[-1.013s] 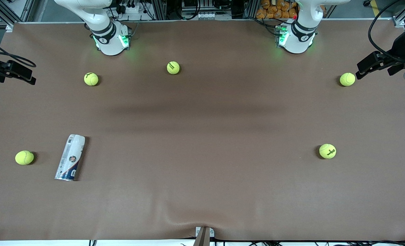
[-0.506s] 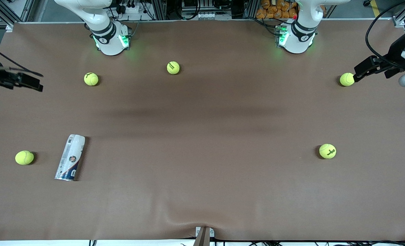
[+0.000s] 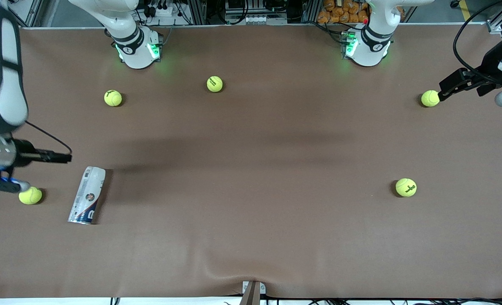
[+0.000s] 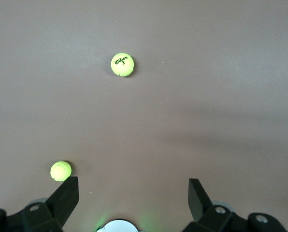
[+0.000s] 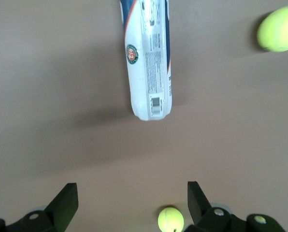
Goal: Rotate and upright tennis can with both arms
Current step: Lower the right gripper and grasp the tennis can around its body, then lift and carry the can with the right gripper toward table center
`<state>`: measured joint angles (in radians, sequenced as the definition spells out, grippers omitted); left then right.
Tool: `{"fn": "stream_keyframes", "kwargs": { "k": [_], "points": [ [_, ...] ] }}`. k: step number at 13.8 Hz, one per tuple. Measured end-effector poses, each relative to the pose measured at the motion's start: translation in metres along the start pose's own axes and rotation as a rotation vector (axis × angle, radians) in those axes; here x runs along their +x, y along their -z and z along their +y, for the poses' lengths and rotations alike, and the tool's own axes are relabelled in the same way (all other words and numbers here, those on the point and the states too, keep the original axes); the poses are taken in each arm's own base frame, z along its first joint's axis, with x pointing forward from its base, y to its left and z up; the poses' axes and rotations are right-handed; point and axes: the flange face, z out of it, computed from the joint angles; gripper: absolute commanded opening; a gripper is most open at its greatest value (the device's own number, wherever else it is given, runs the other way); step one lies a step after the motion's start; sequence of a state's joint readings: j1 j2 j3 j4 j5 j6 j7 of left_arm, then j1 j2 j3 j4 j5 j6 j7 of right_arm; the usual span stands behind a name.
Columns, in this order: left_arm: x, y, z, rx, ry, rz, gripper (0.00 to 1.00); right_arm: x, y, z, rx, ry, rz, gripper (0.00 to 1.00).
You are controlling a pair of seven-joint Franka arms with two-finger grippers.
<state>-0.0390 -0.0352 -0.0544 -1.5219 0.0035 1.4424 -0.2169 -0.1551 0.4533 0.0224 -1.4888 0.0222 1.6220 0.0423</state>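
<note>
Right gripper [image 5: 129, 203] has neared lying tennis can [image 3: 87, 195].

The whole brown cloth-covered table [image 3: 251, 169] is seen from high across it. Each wrist view looks down closely; the white-and-blue cylindrical tennis can [image 3: 87, 195] [image 5: 148, 63] is shared with the right one.

Tennis ball [image 4: 122, 64], upper middle of left wrist view: "Wilson 3". Tennis can [image 5: 148, 63] print unreadable.
</note>
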Motion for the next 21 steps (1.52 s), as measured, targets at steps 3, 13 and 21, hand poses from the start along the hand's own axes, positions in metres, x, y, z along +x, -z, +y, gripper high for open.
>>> {"fn": "stream_keyframes", "kwargs": {
  "k": [3,13,21],
  "points": [
    [0.000,-0.001,0.000,0.000,0.000,-0.002,1.00,0.039,-0.057,0.002,0.010,0.068,0.015,1.00],
    [0.000,-0.003,0.000,0.002,0.000,-0.007,1.00,0.093,-0.125,0.002,-0.004,0.219,0.169,1.00],
    [0.001,-0.005,0.001,0.003,-0.001,-0.012,1.00,0.093,-0.189,0.027,0.009,0.258,0.066,0.97]
  ]
}}
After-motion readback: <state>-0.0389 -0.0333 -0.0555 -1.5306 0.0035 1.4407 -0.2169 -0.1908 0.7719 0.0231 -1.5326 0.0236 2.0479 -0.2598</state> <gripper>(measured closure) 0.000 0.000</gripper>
